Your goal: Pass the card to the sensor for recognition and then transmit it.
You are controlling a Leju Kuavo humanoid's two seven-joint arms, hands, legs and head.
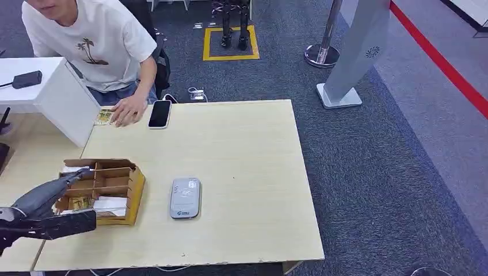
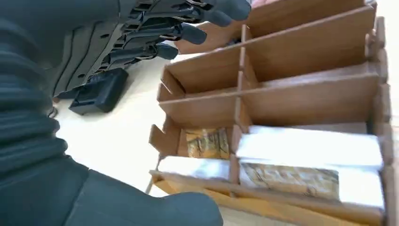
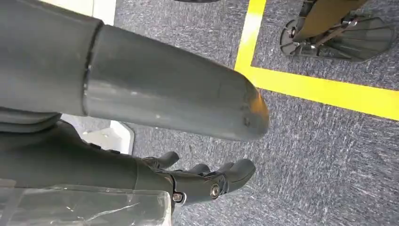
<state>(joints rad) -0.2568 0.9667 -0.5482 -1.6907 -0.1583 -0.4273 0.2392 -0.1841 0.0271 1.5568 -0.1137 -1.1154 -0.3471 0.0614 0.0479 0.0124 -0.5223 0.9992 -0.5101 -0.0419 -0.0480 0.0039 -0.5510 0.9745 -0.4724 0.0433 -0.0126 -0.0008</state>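
My left hand [image 1: 60, 198] hangs over the nine o'clock edge of the table [image 1: 247, 149], above the cardboard divider box [image 1: 118, 181]. That box sits on my left, I judge, so this arm can reach it without crossing my body. In the left wrist view my fingers [image 2: 188, 33] are spread and extended with my thumb [image 2: 141, 207] well apart from them, so the hand is wide and holds nothing. The arm is stretched forward and low, the fingers aimed toward the box's far compartments.

The card [image 2: 207, 142] I take to be my target lies flat in a small near compartment, a yellowish printed piece, with white packets just beside it. My fingers are not touching it yet.

Toward three o'clock from the box, the grey sensor [image 1: 185, 198] lies flat on the table, face up, near enough for a short carry.

At twelve o'clock a person's hand [image 1: 129, 109] rests on another card beside a phone [image 1: 160, 113], likely where I must pass mine.

My right hand [image 3: 207, 181] hangs at my side over the carpet, fingers open and extended, holding nothing.
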